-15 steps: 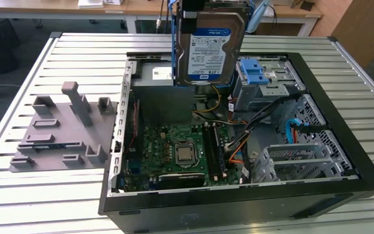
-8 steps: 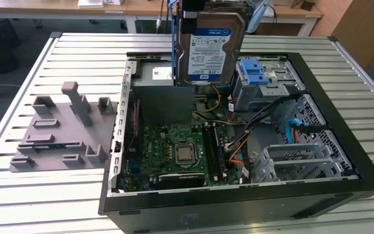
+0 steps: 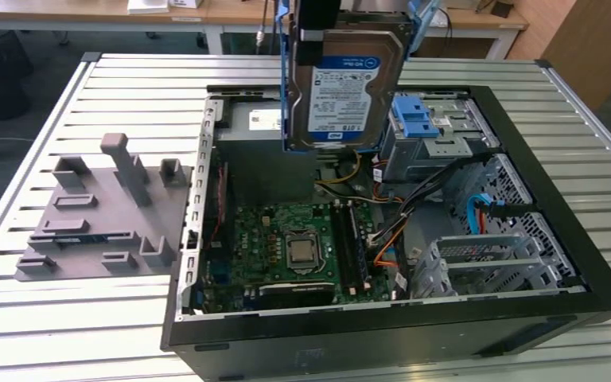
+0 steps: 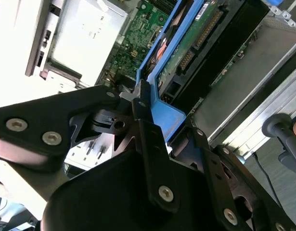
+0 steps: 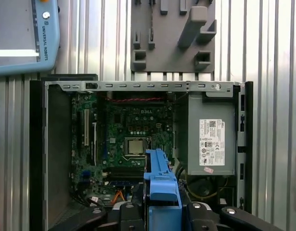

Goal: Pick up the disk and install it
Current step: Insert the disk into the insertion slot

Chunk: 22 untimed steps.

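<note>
The disk (image 3: 343, 87), a silver hard drive with a white-and-blue label in a blue plastic bracket, hangs upright in the air above the open computer case (image 3: 391, 326). It is over the case's far side, between the power supply and the drive bay. My gripper (image 3: 332, 20) holds it from above. In the second wrist view, the black fingers (image 4: 148, 139) are clamped on the blue bracket (image 4: 162, 108), and the disk's green circuit board (image 4: 196, 43) faces the camera. In the first wrist view, the blue bracket (image 5: 160, 178) sticks out past my gripper (image 5: 160, 207) over the motherboard (image 5: 131, 139).
Inside the case are the grey power supply box (image 5: 211, 134), a drive bay with a blue latch (image 3: 420, 119), and loose cables (image 3: 444, 187). A grey fixture plate with pegs (image 3: 104, 215) lies on the slatted table (image 3: 51, 318). A teach pendant (image 5: 22, 33) rests nearby.
</note>
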{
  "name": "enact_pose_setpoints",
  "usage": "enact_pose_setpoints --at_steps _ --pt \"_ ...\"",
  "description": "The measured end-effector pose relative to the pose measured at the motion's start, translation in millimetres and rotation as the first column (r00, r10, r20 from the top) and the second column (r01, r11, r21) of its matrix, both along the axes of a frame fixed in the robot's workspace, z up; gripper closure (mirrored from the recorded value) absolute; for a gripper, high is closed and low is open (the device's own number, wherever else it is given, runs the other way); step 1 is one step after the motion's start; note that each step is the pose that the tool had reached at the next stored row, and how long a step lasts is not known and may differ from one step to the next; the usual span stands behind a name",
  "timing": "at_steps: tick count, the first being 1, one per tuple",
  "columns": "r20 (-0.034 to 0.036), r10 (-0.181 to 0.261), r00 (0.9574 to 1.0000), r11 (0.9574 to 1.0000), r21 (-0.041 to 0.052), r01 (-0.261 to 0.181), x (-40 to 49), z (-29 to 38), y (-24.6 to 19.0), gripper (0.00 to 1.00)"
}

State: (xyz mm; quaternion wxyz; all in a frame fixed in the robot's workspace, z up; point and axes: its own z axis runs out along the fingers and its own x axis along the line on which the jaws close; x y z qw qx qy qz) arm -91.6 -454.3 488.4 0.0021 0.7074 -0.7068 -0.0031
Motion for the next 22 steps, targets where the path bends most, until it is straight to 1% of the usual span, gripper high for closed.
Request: enact_pose_setpoints --at_steps 3,4,6,9,10,12,14,15,16,20,22 --pt "0.0001 0.000 1.0000 1.0000 0.0000 0.000 0.0 -1.4 -10.4 0.64" --pt "0.0001 0.000 1.0000 1.0000 -0.0001 0.000 0.1 -1.7 -11.9 0.64" --pt "0.0001 0.000 1.0000 1.0000 0.0000 0.000 2.3 -2.1 -12.4 0.64" --pt "0.0000 0.000 1.0000 1.0000 -0.0001 0.000 9.4 -2.5 -12.5 0.64" --pt "0.0001 0.000 1.0000 1.0000 0.0001 0.000 10.3 -2.9 -12.8 0.64" --pt "0.0011 0.000 1.0000 1.0000 -0.0003 0.000 10.5 -3.5 -14.4 0.64" --pt "0.0028 0.000 1.0000 1.0000 -0.0002 0.000 10.4 -4.5 -17.5 0.64" --pt "0.0032 0.000 1.0000 1.0000 -0.0001 0.000 10.4 -5.1 -19.7 0.64" --pt "0.0036 0.000 1.0000 1.0000 -0.0001 0.000 10.4 -5.8 -23.1 0.64" --pt "0.0043 0.000 1.0000 1.0000 -0.0001 0.000 10.4 -9.1 -37.9 0.64" --pt "0.0043 0.000 1.0000 1.0000 -0.0001 0.000 10.5 -10.7 -43.2 0.64"
